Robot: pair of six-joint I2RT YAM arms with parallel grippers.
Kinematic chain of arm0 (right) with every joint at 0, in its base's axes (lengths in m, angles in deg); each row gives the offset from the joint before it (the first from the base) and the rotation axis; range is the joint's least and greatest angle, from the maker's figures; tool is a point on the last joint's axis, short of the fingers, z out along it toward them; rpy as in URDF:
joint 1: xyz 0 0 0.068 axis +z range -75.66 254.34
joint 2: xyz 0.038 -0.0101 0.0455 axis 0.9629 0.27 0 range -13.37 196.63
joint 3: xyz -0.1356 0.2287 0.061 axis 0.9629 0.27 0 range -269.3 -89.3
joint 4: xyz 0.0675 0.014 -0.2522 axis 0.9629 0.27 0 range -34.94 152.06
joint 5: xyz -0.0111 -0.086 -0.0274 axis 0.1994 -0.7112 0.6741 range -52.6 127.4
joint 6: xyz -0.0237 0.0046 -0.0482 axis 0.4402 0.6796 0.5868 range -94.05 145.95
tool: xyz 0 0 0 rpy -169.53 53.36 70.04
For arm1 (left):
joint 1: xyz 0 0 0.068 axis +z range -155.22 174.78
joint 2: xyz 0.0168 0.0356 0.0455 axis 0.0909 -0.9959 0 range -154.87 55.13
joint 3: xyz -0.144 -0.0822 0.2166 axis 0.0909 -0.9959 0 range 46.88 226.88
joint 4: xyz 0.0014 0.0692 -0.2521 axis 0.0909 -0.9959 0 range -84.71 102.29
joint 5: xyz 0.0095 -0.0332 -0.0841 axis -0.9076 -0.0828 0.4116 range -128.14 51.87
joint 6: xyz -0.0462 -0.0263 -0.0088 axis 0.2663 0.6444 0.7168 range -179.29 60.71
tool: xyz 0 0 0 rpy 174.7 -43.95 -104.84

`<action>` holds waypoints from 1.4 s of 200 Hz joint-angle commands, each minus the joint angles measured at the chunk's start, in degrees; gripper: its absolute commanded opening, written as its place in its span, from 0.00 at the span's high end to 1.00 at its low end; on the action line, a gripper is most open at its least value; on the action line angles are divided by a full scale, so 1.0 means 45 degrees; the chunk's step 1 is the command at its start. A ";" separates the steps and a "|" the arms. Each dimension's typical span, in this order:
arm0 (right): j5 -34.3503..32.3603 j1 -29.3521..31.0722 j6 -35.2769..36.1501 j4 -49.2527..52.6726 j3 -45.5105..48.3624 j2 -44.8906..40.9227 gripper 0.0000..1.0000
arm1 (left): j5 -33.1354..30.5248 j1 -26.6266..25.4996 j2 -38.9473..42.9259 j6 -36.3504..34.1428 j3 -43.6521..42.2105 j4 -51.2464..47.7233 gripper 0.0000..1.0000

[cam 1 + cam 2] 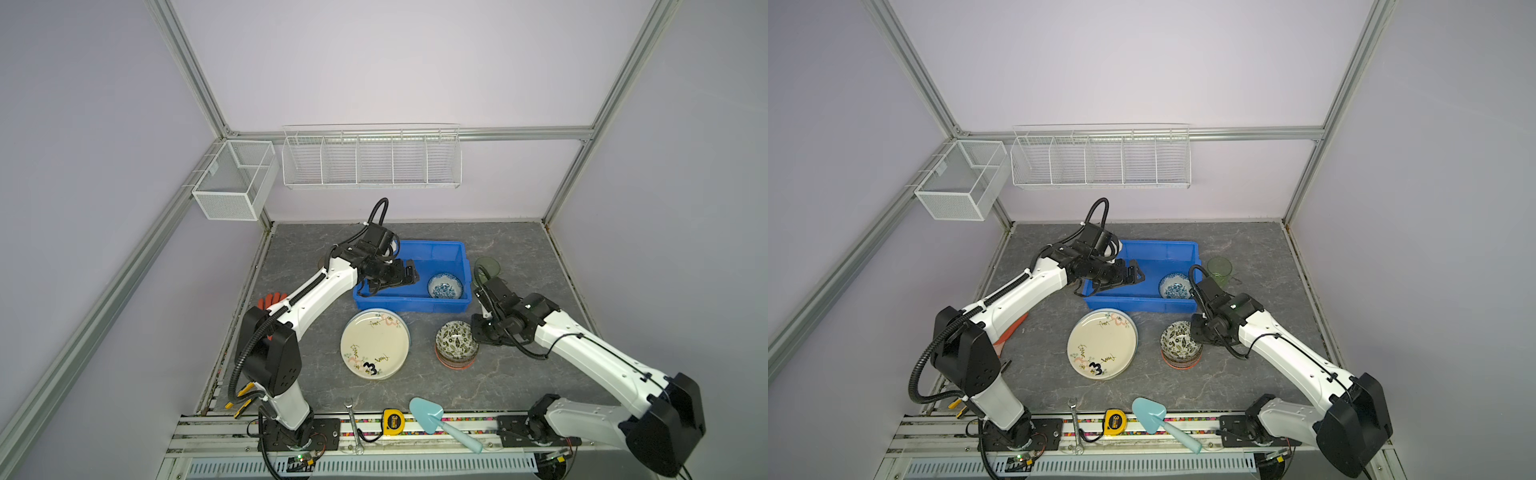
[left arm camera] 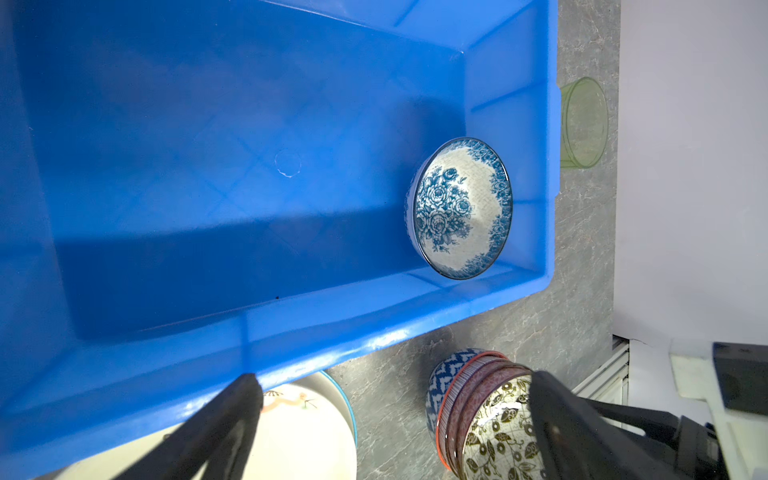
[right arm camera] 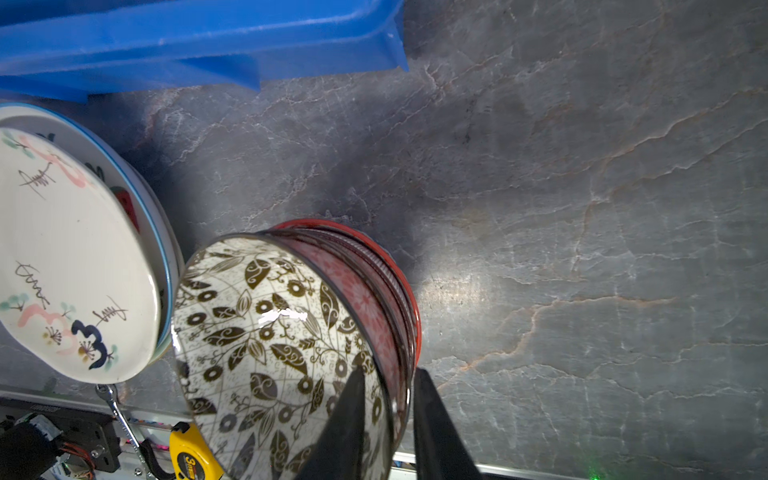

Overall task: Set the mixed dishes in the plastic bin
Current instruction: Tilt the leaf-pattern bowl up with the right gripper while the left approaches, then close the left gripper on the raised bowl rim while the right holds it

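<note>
Right gripper (image 3: 388, 374): jaws narrowly parted astride the rim of the dark leaf bowl (image 3: 266, 332); clamping cannot be told. Bowl nested atop a glazed stack (image 3: 399, 299), mouth up. Left gripper (image 1: 404, 276): spread wide, nothing held, over the plastic bin (image 1: 415, 305), whose long axis is laid across both top views. Blue-white bowl (image 1: 445, 286) is seated upright in its right end.

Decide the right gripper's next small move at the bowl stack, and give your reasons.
Probably close the right gripper firmly on the dark leaf bowl rim and lift. Its jaws straddle that rim, one finger inside, one outside; a firm pinch isn't evident. The blue bin holds just the blue-white bowl, leaving room.
</note>
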 commanded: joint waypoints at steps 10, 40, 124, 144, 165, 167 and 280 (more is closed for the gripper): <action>0.0192 -0.0059 0.0020 -0.0297 0.0080 0.0297 0.79 | 0.0060 -0.0063 -0.0157 0.0103 0.0063 -0.0003 0.00; 0.0174 -0.0049 0.0029 -0.0290 0.0050 0.0319 0.82 | 0.0054 -0.0058 -0.0118 0.0103 0.0016 -0.0010 0.00; 0.0133 -0.0059 -0.0002 -0.0113 -0.0050 -0.0070 0.92 | -0.0190 -0.0300 0.0198 0.0668 -0.0371 0.0167 0.00; 0.0113 -0.0049 -0.0009 -0.0114 -0.0085 -0.0197 0.93 | -0.0177 -0.0609 0.0432 0.1075 -0.0555 0.0443 0.01; 0.0133 -0.0049 -0.0005 -0.0064 -0.0162 -0.0341 0.93 | -0.0129 -0.1178 0.0474 0.1395 -0.0633 0.0400 0.02; 0.0135 -0.0059 -0.0009 -0.0042 -0.0176 -0.0354 0.93 | -0.0131 -0.1241 0.0498 0.1412 -0.0637 0.0390 0.02; 0.0038 -0.0049 0.0294 0.0961 -0.1369 -0.0894 0.93 | -0.0182 -0.3590 0.0408 0.2430 -0.1140 0.0442 0.09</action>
